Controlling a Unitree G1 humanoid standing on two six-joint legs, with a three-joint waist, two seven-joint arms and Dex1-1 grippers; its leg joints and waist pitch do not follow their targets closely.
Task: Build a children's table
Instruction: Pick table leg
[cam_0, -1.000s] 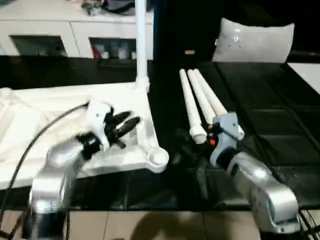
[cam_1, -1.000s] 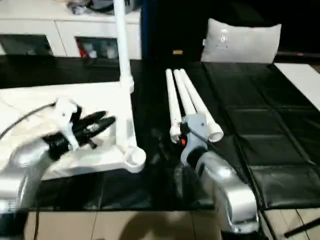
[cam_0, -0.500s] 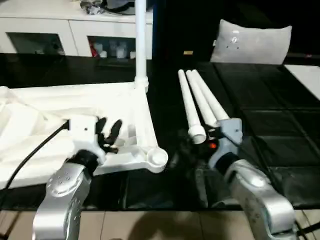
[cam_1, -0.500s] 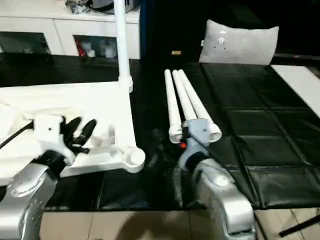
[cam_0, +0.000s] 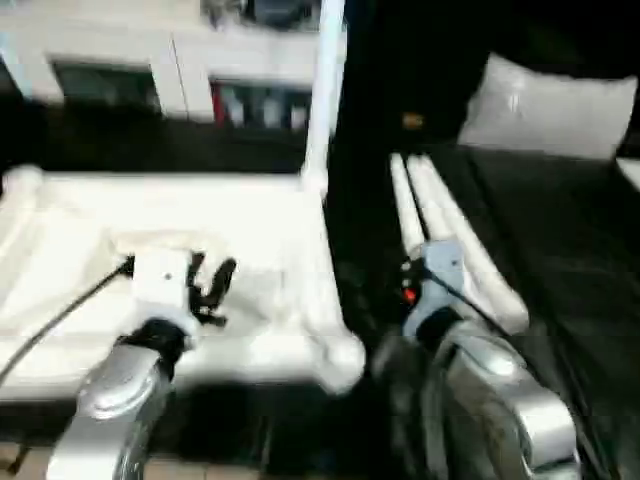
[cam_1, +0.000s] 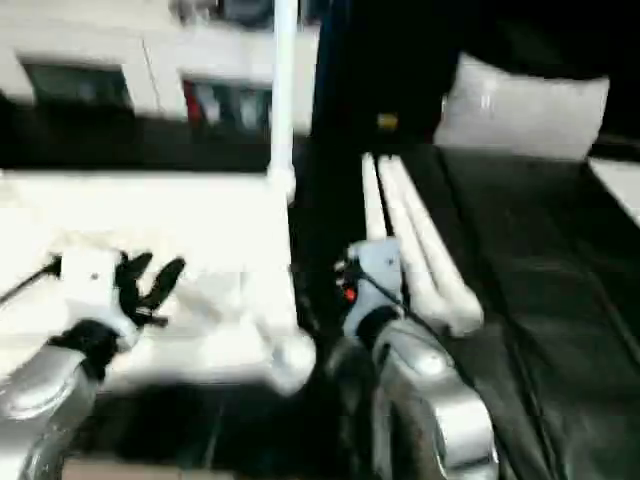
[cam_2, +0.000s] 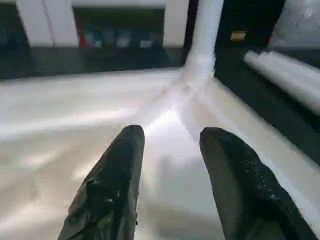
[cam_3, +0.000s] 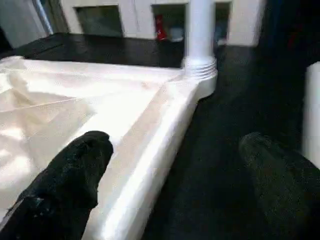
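The white table top (cam_0: 90, 220) lies upside down on the black surface, with one white leg (cam_0: 322, 90) standing upright in its far right corner socket. Its near right corner socket (cam_0: 345, 360) is bare. Several loose white legs (cam_0: 455, 235) lie side by side to the right of the top. My left gripper (cam_0: 210, 285) hovers open over the top's ribbed underside (cam_2: 100, 105), holding nothing. My right gripper (cam_3: 175, 150) is open and wide apart, between the top's right edge (cam_3: 165, 130) and the loose legs; the right wrist (cam_0: 432, 275) hides its fingers from above.
A white cabinet with glass doors (cam_0: 200, 80) runs along the back. A grey-white pillow (cam_0: 550, 105) leans at the back right. Black mat (cam_0: 570, 260) spreads right of the legs. A black cable (cam_0: 60, 315) trails from my left wrist over the top.
The camera has tilted and shifted. My left gripper has swung from pointing right to pointing away and drawn back over the top. My right gripper has edged left, toward the top's edge.
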